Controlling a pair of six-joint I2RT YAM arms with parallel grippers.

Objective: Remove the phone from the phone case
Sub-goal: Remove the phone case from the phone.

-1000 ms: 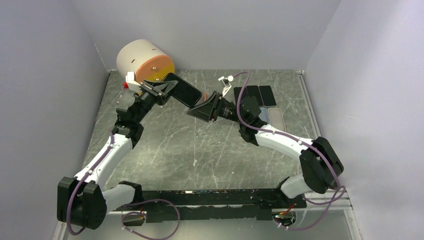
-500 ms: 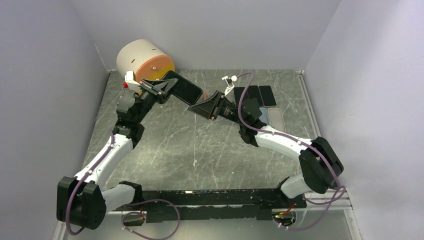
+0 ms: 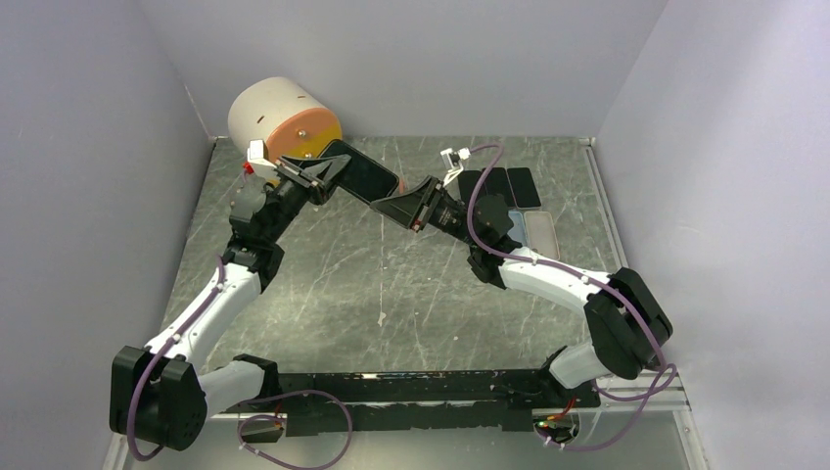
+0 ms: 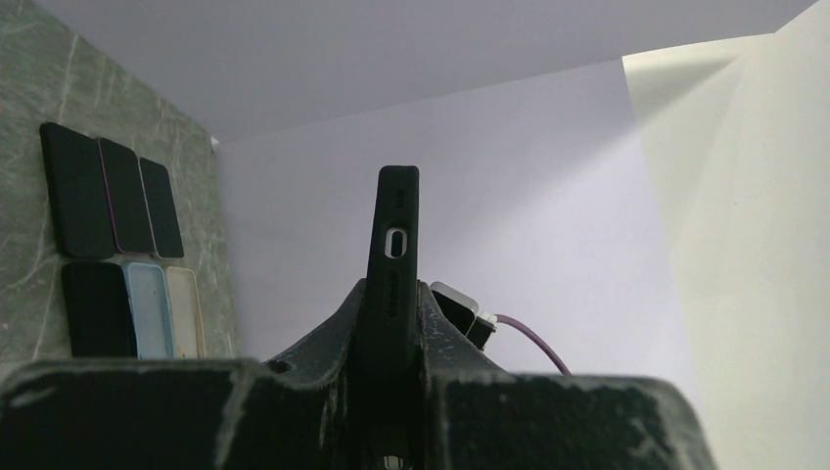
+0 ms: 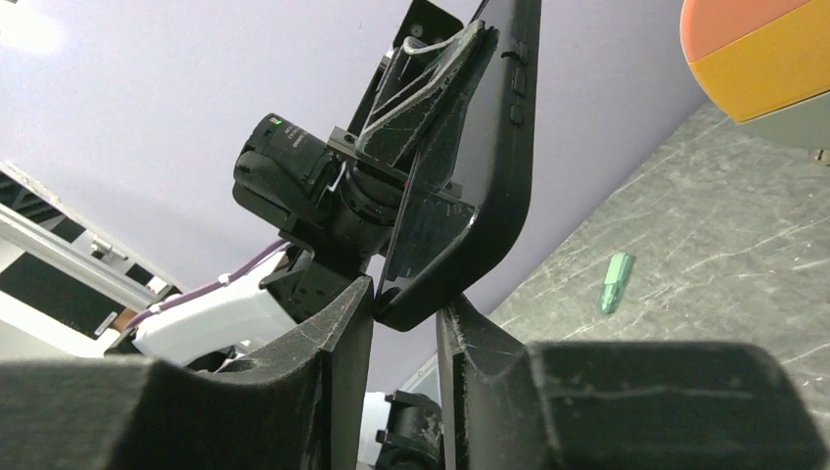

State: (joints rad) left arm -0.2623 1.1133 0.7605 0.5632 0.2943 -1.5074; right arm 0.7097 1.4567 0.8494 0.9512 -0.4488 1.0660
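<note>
Top external view showed the glossy black phone (image 3: 367,178) still inside its matte black case (image 4: 393,211); left gripper (image 3: 328,172) pinched the case, right gripper (image 5: 404,304) straddled its corner, grip uncertain.

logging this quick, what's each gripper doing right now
left gripper: closed, holding the phone
right gripper: jaws around the phone's corner; cannot tell if it grips yet

One black cased phone (image 3: 360,174), centre; three flat black phones and three phone cases (image 3: 514,186), upper right; one cream orange-faced cylinder (image 3: 279,117), upper left; one small green bit (image 5: 615,281).
</note>
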